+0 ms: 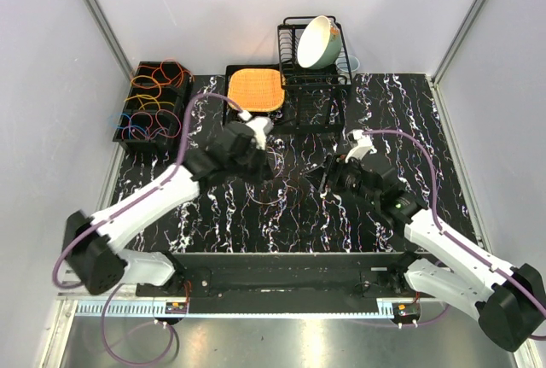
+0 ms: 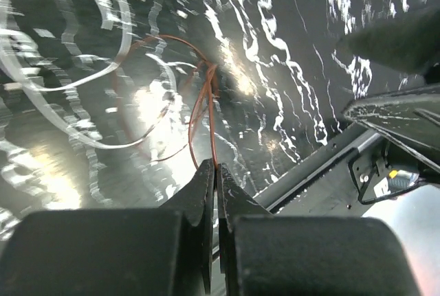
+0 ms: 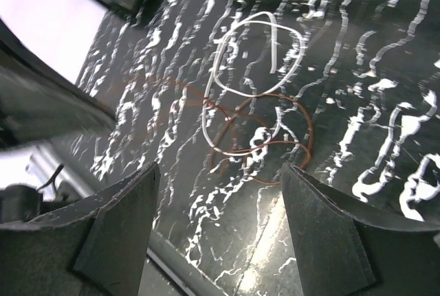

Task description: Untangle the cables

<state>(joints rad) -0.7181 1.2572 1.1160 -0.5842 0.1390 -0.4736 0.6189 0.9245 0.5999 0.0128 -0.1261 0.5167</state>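
Observation:
A thin red-brown cable (image 2: 204, 97) lies in tangled loops on the black marbled table, crossed by a white cable loop (image 2: 103, 69). My left gripper (image 2: 215, 169) is shut on a strand of the red-brown cable well above the table. In the right wrist view the red-brown loops (image 3: 275, 138) overlap the white loop (image 3: 251, 55). My right gripper (image 3: 218, 169) is open and empty, hovering just short of them. From above, the left gripper (image 1: 263, 166) and right gripper (image 1: 328, 176) flank the faint tangle (image 1: 280, 195).
A black bin (image 1: 128, 120) holding orange, red, yellow and blue cable loops (image 1: 152, 95) stands at the back left. An orange mat (image 1: 254, 88) on a black tray and a dish rack (image 1: 294, 69) with a bowl (image 1: 318, 42) stand at the back.

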